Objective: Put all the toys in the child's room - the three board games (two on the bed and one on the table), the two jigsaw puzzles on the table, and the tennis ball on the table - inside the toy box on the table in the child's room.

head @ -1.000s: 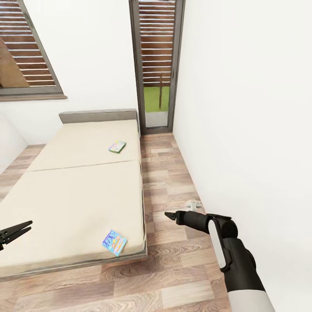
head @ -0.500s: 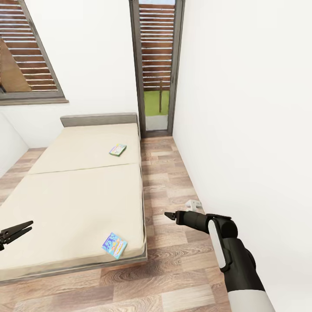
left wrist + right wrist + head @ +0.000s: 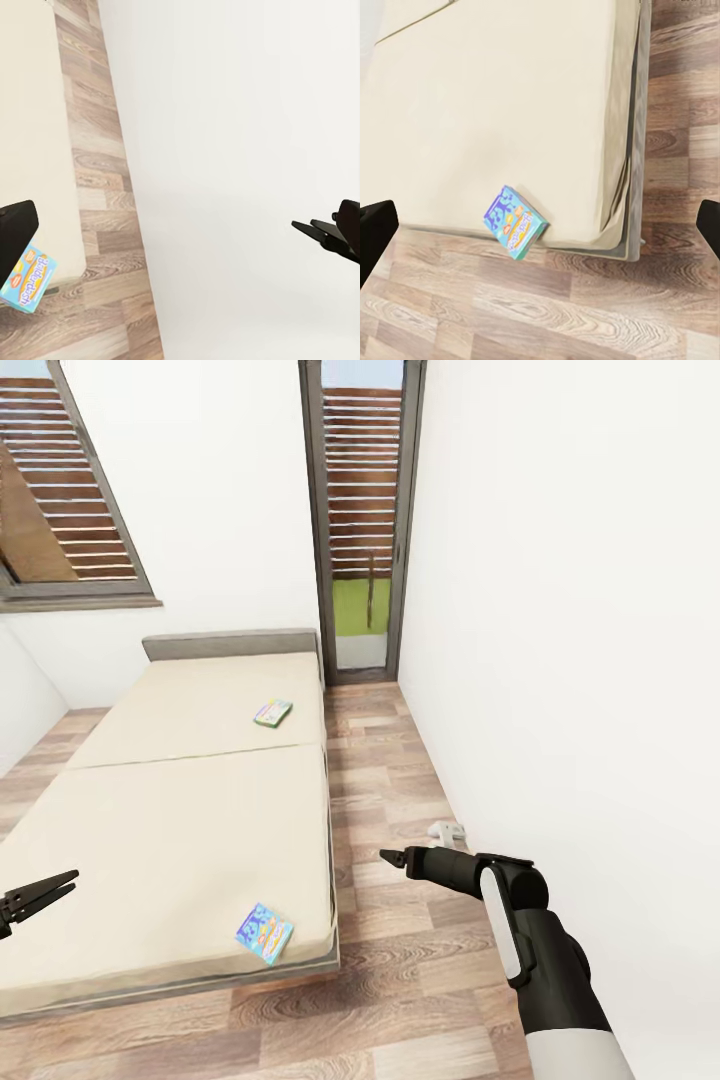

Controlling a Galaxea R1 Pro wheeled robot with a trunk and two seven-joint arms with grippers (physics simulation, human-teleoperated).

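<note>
Two board games lie on the beige bed (image 3: 170, 810). A mostly blue one (image 3: 264, 933) sits at the near right corner of the mattress, and a green and white one (image 3: 272, 712) lies further back near the right edge. The blue game (image 3: 514, 223) appears in the right wrist view between that gripper's spread fingers (image 3: 375, 232), and again at the mattress corner (image 3: 26, 279) in the left wrist view. My left gripper (image 3: 40, 895) hovers open over the bed's near left part. My right gripper (image 3: 392, 856) is open over the floor, right of the bed. The table and toy box are out of view.
A strip of wood-plank floor (image 3: 380, 780) runs between the bed and the white right wall (image 3: 580, 660). The small white object (image 3: 447, 830) just past my right gripper is part of my right arm. A tall dark-framed window (image 3: 362, 520) stands beyond the grey headboard (image 3: 230, 644).
The whole picture has slid down a little, so the camera has moved. Both arms hold the same pose, and the two games lie where they were on the bed.
</note>
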